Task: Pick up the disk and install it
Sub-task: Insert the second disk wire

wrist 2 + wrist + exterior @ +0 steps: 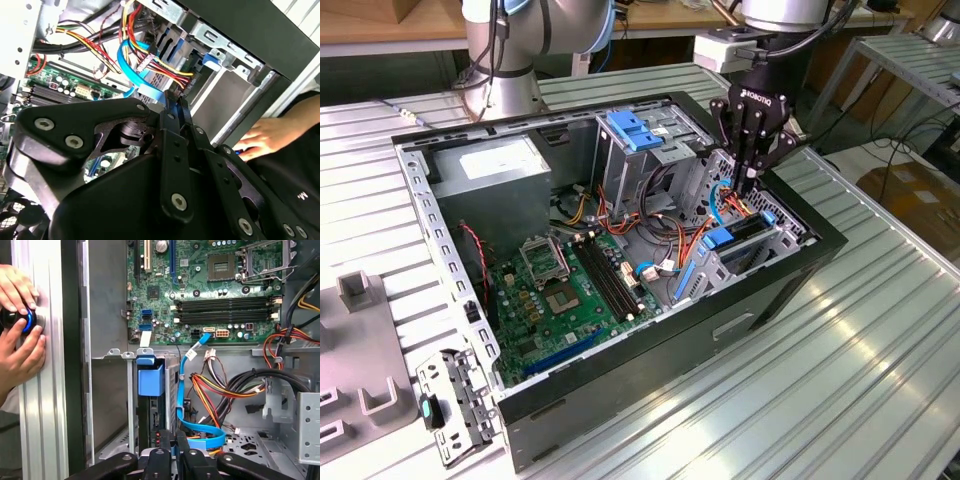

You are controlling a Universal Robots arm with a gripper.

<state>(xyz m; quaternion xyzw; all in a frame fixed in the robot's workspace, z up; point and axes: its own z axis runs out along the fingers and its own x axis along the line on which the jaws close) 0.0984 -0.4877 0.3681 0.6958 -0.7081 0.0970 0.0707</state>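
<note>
The disk stands on edge inside the drive cage at the front corner of the open computer case, by a blue plastic rail. In the first wrist view its dark edge runs below a blue tab. My gripper hangs just above the cage, fingers nearly closed, most likely on something between them. In the second wrist view the gripper points at the blue flat cable and coloured power wires. The gripper lies beside the disk's end.
A grey power supply and the motherboard fill the case. Another blue latch tops the upper bay. A person's hands press a button beside the case. A loose bracket and grey fixtures lie on the exterior view's left.
</note>
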